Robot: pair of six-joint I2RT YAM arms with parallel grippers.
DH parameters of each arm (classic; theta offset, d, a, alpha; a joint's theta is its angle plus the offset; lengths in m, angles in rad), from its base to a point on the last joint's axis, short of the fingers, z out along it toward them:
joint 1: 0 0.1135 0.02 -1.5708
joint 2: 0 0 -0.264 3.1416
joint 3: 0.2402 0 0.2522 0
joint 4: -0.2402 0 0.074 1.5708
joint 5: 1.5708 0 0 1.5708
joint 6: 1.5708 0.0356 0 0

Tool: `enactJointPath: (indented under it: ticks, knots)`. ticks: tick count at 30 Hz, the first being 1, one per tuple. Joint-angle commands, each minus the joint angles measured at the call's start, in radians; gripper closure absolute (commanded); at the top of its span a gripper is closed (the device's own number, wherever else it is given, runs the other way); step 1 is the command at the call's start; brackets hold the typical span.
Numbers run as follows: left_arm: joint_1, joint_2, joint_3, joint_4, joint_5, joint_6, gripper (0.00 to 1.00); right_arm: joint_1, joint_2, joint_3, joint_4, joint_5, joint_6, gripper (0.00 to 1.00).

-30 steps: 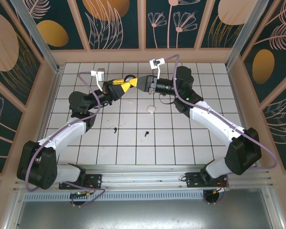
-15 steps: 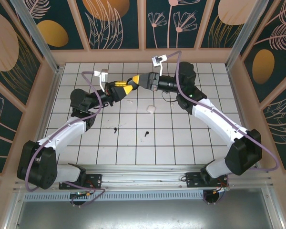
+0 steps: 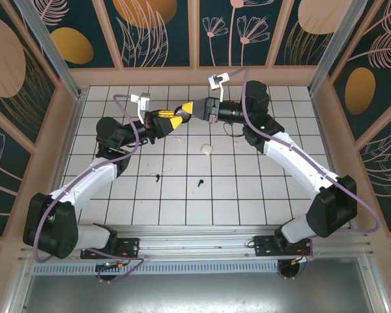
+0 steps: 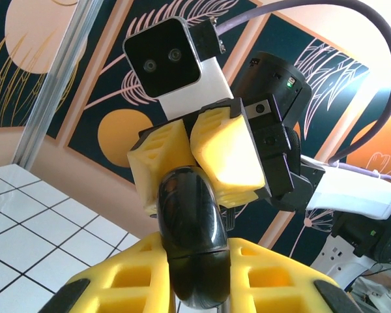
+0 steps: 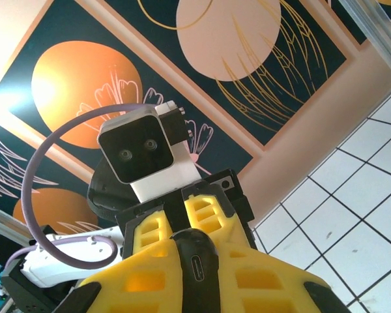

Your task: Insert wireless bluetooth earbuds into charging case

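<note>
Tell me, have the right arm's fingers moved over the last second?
Yes. The right fingers, holding the black charging case, have shifted toward the far wall, away from the small white piece on the tiles.

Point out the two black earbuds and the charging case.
Left earbud point(image 3: 157, 176): top view, middle of its body.
Right earbud point(image 3: 200, 182): top view, middle of its body.
Charging case point(image 4: 192, 241): left wrist view, middle of its black shell.

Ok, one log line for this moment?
left gripper: shut on black case | right gripper: shut on same case, mid-air | earbuds: both on table | small white object: on table
</note>
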State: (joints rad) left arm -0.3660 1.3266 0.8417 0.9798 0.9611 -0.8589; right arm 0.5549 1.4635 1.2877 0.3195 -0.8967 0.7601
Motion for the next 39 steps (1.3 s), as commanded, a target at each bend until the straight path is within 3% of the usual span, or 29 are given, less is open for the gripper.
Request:
enactJointPath:
  ticks: [1, 7, 14, 21, 24, 27, 30, 34, 37, 39]
  knots:
    - [-0.007, -0.017, 0.002, 0.02, 0.008, 0.078, 0.99, -0.003, 0.013, -0.04, 0.149, -0.043, 0.141, 0.97]
    - [-0.007, -0.016, 0.007, 0.001, 0.0, 0.117, 0.99, -0.002, 0.031, -0.038, 0.188, -0.065, 0.188, 0.96]
    - [-0.007, -0.008, 0.059, -0.118, -0.023, 0.124, 1.0, 0.056, 0.048, 0.082, -0.18, -0.002, -0.128, 0.75]
    - [-0.002, -0.007, 0.183, -0.466, 0.059, 0.323, 0.99, 0.035, 0.059, 0.148, -0.354, -0.053, -0.251, 0.81]
    - [0.005, 0.019, 0.228, -0.528, 0.123, 0.333, 0.98, 0.033, 0.075, 0.194, -0.463, -0.083, -0.33, 0.69]
    - [0.007, 0.038, 0.272, -0.583, 0.171, 0.355, 0.99, 0.034, 0.087, 0.221, -0.548, -0.1, -0.396, 0.64]
    - [0.007, 0.055, 0.32, -0.695, 0.202, 0.423, 0.99, 0.033, 0.097, 0.241, -0.601, -0.125, -0.439, 0.67]
    - [0.01, 0.066, 0.361, -0.803, 0.215, 0.493, 1.0, 0.031, 0.117, 0.281, -0.692, -0.115, -0.495, 0.84]
    - [0.022, 0.062, 0.361, -0.815, 0.194, 0.499, 0.98, 0.027, 0.11, 0.261, -0.661, -0.087, -0.467, 0.91]
    - [0.031, 0.056, 0.354, -0.814, 0.159, 0.494, 0.81, 0.028, 0.092, 0.216, -0.574, -0.058, -0.406, 0.94]
